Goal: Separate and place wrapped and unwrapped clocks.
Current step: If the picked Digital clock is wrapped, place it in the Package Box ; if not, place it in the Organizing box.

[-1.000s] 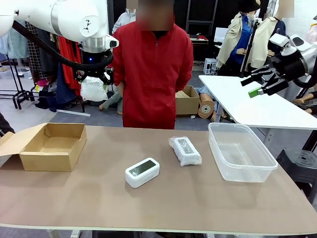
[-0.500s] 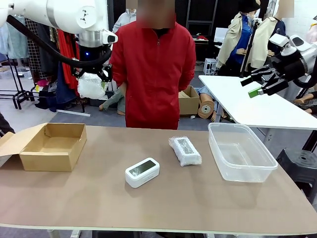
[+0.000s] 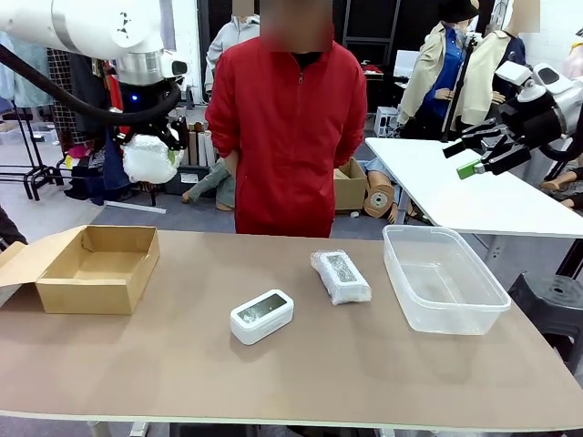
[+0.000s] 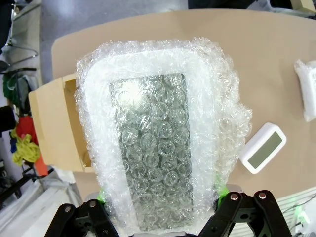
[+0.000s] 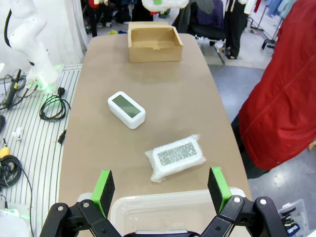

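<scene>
With left gripper point(image 3: 148, 150) pinching wrapped clock point(image 4: 158, 138) and right gripper point(image 5: 160, 190) spread idle, centre over box point(image 3: 91, 293), lower level, release gently.

light: bright, even | shadows: soft | glare: on wrapped clock point(image 4: 153, 138) | wrist-view edges: bent

Grey floor point(image 3: 127, 215), white side table point(image 3: 474, 196), hanging clothes point(image 3: 20, 80)

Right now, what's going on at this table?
The left gripper holds one bubble-wrapped clock in the air near the cardboard box. The right gripper hangs open, empty, by the clear bin. A second wrapped clock and the bare white clock lie on the table between box and bin. A person in red stands at the far side.
</scene>
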